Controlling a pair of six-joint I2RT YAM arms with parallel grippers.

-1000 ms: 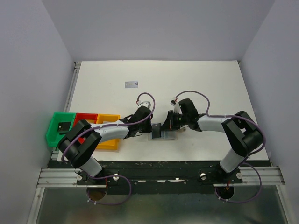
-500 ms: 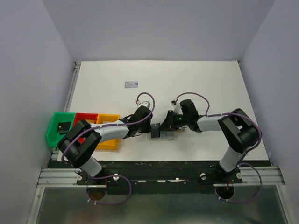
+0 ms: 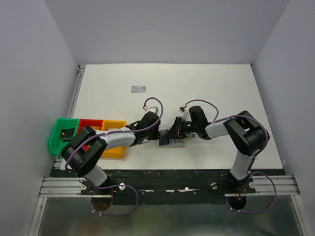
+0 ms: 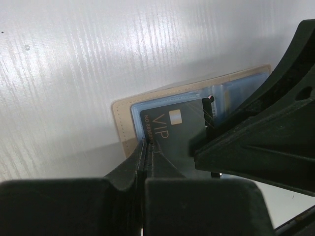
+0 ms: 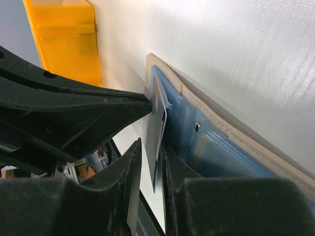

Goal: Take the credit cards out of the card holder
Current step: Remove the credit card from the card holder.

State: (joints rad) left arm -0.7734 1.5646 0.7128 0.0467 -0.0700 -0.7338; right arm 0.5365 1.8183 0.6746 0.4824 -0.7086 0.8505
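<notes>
Ideally the left hand (image 4: pixel 147 146), closed against the black VIP card (image 4: pixel 167 130), pulls straight from the card holder (image 4: pixel 121 123), right hand (image 5: pixel 151 147) slightly spread.

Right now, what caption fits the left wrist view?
Left gripper rests closed against the black VIP card at the open card holder.

White table (image 3: pixel 221 88) boxed in by plain pale grey walls (image 3: pixel 162 29)
</notes>
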